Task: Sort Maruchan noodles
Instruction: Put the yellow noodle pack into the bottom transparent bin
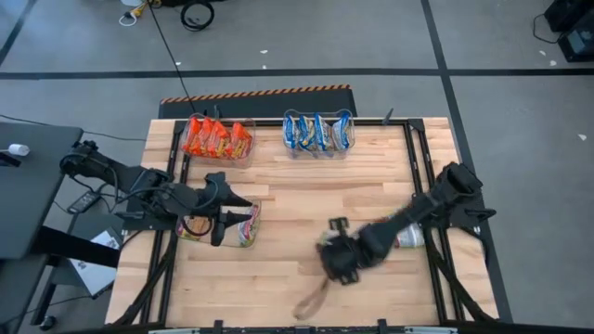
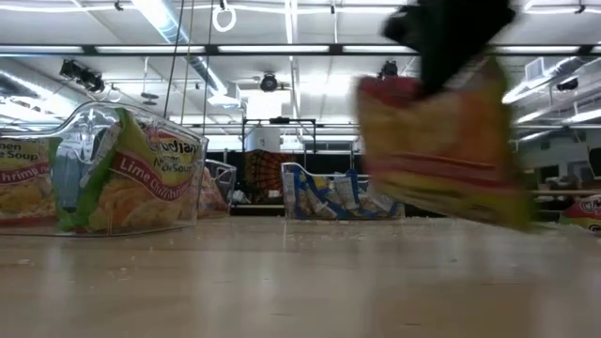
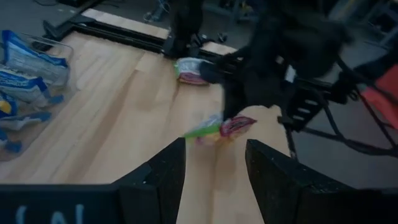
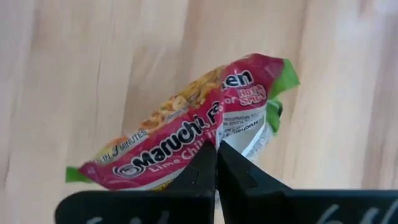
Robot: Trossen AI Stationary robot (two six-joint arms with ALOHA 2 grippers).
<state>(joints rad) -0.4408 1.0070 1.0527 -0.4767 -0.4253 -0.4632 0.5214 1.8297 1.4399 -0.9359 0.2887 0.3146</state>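
Right gripper (image 4: pixel 216 163) pinches a lime-chili packet (image 4: pixel 205 124) by its edge, clear of the surface (image 1: pixel 297 186), presumably for carrying to the green-packet bin (image 1: pixel 243 225), where the left gripper (image 3: pixel 214 180) waits, parted.

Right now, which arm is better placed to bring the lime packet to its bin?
The right. Its gripper is already shut on the lime chili packet, lifted above the table. The left gripper is open and empty, beside the bin with lime packets, so it would first need a handover.
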